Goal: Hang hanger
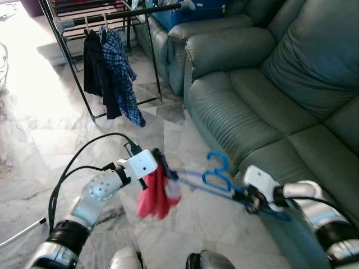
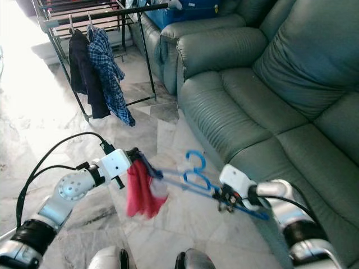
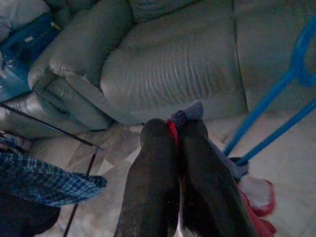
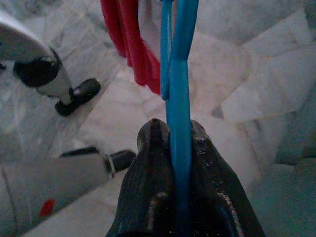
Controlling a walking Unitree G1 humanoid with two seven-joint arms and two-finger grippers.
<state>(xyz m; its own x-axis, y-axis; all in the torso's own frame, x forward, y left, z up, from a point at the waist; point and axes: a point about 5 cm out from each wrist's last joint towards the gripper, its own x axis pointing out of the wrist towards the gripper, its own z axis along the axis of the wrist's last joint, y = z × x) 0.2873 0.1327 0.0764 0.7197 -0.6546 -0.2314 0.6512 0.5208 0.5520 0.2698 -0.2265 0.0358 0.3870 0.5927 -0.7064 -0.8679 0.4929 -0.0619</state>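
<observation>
Left eye view: robot stands on a pale marble floor point(image 1: 33, 140) beside a grey-green leather sofa point(image 1: 269, 95). Both arms are raised in front of the body, carrying a blue hanger point(image 1: 216, 176) between them, held roughly level above the floor and just beside the sofa's front edge.

Left end effector point(image 1: 160, 168): at the hanger's left end, fingers point(image 3: 163, 177) clenched together on the red garment point(image 1: 157, 193) that drapes from that end. Left wrist view shows a strip of red and a bit of grey cloth pinched between the black fingers, with the blue bars running off to one side. The garment hangs down in a loose bunch, clear of the floor.

Right end effector point(image 1: 252, 202): at the hanger's right end, close to the sofa seat edge. Right wrist view shows the two black fingers point(image 4: 207, 173) closed on a blue bar of the hanger, which runs straight out between them toward the red cloth.

The hanger's hook sits near mid-span, pointing upward.

Farther off, at upper left: a black drying rack point(image 1: 84, 61) with a horizontal bar. Two items hang on it side by side, a dark garment point(image 1: 92, 70) and a blue plaid shirt point(image 1: 120, 75). The rack is well apart from the hanger. A blue box point(image 1: 196, 11) sits on the far sofa section behind the rack.
</observation>
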